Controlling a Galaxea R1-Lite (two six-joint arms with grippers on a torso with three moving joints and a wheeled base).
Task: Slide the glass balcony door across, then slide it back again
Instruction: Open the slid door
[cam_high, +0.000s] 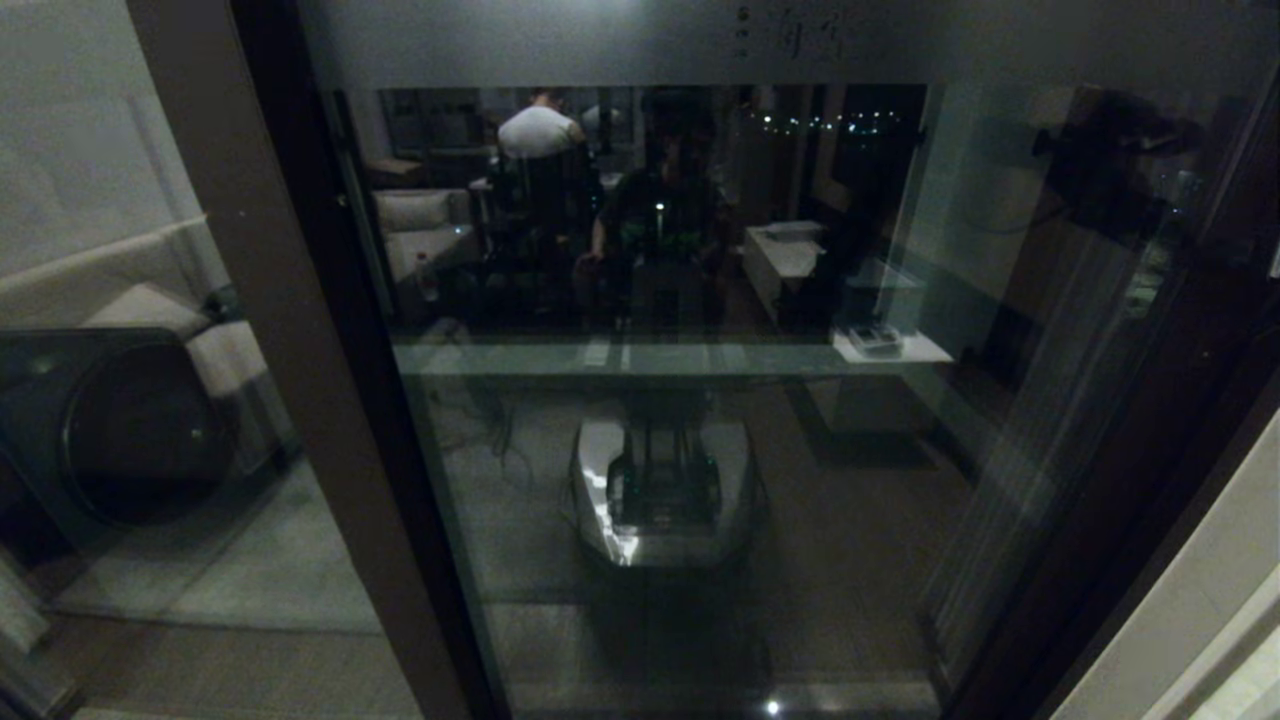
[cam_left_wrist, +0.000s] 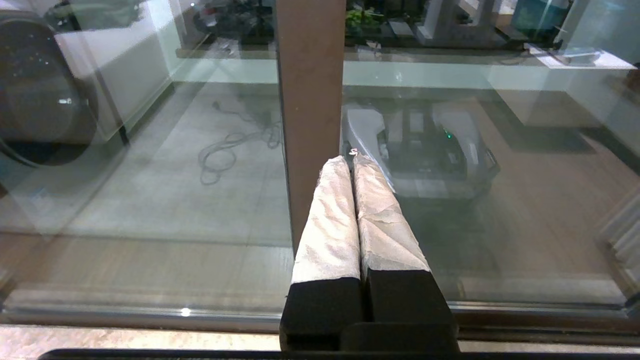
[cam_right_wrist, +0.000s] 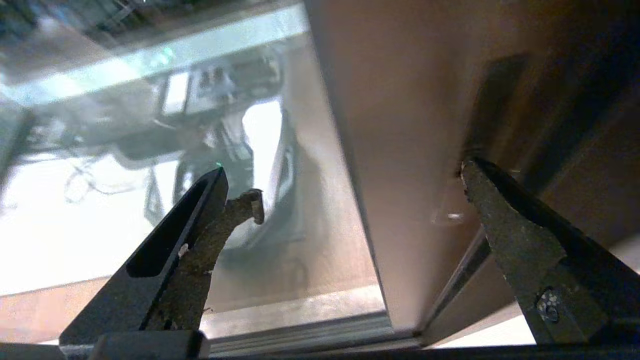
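The glass balcony door (cam_high: 700, 450) fills the head view, with a frosted top band (cam_high: 600, 40) bearing characters and a brown left stile (cam_high: 300, 350). No gripper shows clearly in that view. In the right wrist view my right gripper (cam_right_wrist: 357, 187) is open and straddles the door's other brown stile (cam_right_wrist: 400, 125). One fingertip (cam_right_wrist: 480, 180) sits at the lower end of the narrow recessed black handle (cam_right_wrist: 492, 105); the other is in front of the glass. My left gripper (cam_left_wrist: 348, 159) is shut on nothing, and its white-wrapped tips are close to the right edge of the brown stile (cam_left_wrist: 310, 100).
A dark round-fronted washing machine (cam_high: 110, 430) stands behind the glass at the left. The robot's own base is reflected in the glass (cam_high: 660, 490). The floor track (cam_left_wrist: 150, 312) runs along the bottom. A pale wall edge (cam_high: 1200, 600) borders the dark frame at the right.
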